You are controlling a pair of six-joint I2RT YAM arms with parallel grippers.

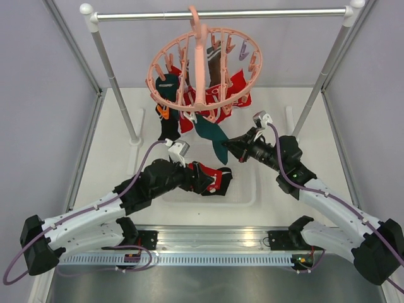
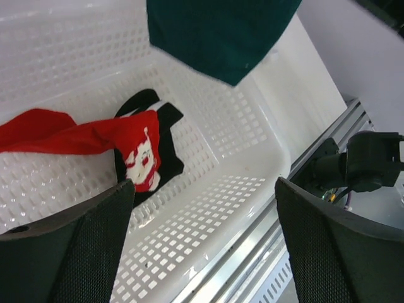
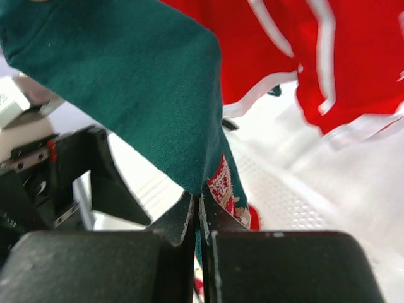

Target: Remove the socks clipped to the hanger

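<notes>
The salmon-pink hanger [image 1: 201, 69] hangs by its hook from the rail. Red socks [image 1: 237, 87], a brown sock [image 1: 214, 66], a black sock [image 1: 168, 128] and a dark teal sock [image 1: 211, 131] hang from its clips. My right gripper [image 1: 228, 146] is shut on the teal sock's lower end [image 3: 139, 82], pinched between its fingertips [image 3: 201, 201]. My left gripper [image 1: 222, 180] is open and empty [image 2: 203, 189] low over the white basket [image 2: 214, 233]. A red sock with white marks [image 2: 82, 136] and a black sock [image 2: 165, 161] lie in the basket.
The grey metal rail [image 1: 221, 14] rests on two slanted posts [image 1: 115, 85] [image 1: 327, 72]. The white perforated basket [image 1: 247, 191] sits between the arms under the hanger. Red socks with white stripes [image 3: 353, 63] hang close beside the right gripper.
</notes>
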